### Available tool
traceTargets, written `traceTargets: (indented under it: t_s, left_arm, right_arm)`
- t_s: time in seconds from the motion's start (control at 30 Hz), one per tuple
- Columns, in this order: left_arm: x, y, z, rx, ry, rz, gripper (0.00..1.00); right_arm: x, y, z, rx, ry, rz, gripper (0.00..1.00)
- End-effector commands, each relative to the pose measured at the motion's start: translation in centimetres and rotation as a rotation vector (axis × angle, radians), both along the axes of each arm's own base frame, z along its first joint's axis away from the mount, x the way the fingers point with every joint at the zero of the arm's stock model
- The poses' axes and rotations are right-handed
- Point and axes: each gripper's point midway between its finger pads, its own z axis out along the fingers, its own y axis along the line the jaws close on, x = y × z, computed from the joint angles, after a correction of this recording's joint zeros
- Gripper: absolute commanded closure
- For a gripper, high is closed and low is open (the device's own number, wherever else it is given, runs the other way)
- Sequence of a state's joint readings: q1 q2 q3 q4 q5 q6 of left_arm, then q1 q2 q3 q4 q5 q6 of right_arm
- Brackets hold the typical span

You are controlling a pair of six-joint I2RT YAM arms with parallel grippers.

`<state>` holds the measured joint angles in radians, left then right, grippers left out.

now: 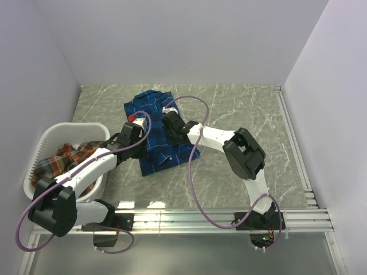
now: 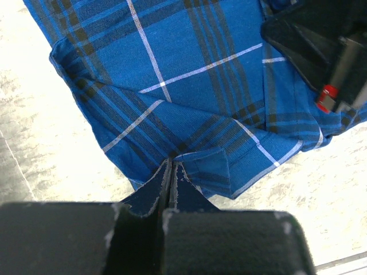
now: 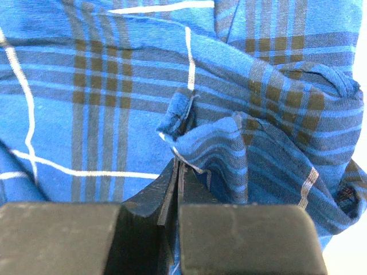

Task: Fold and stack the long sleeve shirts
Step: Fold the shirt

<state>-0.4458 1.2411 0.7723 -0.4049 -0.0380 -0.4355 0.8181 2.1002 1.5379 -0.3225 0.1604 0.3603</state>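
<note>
Seen from above, two white and black robot arms rise from the near edge of a grey marbled desk (image 1: 241,109) and both lean inward over a piece of clothing; on the near left, partly under the left arm, stands a white plastic laundry basket (image 1: 74,127), and a red-orange plaid shirt (image 1: 63,157) lies crumpled inside it; past the basket, around the middle of the desk, a royal blue plaid shirt (image 1: 155,157) with thin white and dark grid lines lies spread but rumpled, its lower edge nearer the arms and its collar end towards the far wall; the left gripper (image 2: 171,166) sits at the left edge of this blue shirt, and its wrist view shows the jaws clenched together, pinching a folded edge of the blue cloth, with pale desk showing on both sides; the right gripper (image 3: 176,166) is over the upper middle of the same shirt, just beside the left one, jaws pressed shut on a raised ridge of blue fabric that bunches into wrinkles to the right; beyond the shirt the desk runs on to plain white walls.
</note>
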Motion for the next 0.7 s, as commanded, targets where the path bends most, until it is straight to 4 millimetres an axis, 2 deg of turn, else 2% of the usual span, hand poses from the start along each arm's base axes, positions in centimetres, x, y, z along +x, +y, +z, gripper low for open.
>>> traceTargets:
  t_s: [0.0, 0.17, 0.33, 0.53, 0.57, 0.6, 0.67]
  left_arm:
    - [1.0, -0.4, 1.0, -0.014, -0.041, 0.012, 0.99]
    - [1.1, -0.3, 0.9, -0.01, -0.039, 0.014, 0.99]
    - [1.1, -0.4, 0.9, -0.011, -0.039, 0.013, 1.0]
    - [1.1, -0.4, 0.9, -0.013, -0.04, 0.014, 0.99]
    - [1.1, -0.4, 0.9, -0.012, -0.038, 0.014, 1.0]
    - [1.1, -0.4, 0.9, -0.012, -0.038, 0.014, 1.0]
    - [1.1, -0.3, 0.9, -0.012, -0.04, 0.015, 0.99]
  right_arm:
    - [0.0, 1.4, 5.3, 0.115, -0.095, 0.05, 1.0]
    - [-0.7, 2.2, 7.4, 0.185, -0.15, 0.131, 1.0]
    - [-1.7, 3.5, 7.2, 0.231, -0.126, 0.217, 0.99]
    - [-3.0, 5.4, 6.4, 0.272, -0.078, 0.334, 0.92]
    - [-3.1, 5.5, 6.4, 0.273, -0.075, 0.338, 0.89]
    - [-3.1, 5.5, 6.7, 0.275, -0.083, 0.342, 0.79]
    - [-2.9, 5.4, 7.7, 0.282, -0.104, 0.338, 0.68]
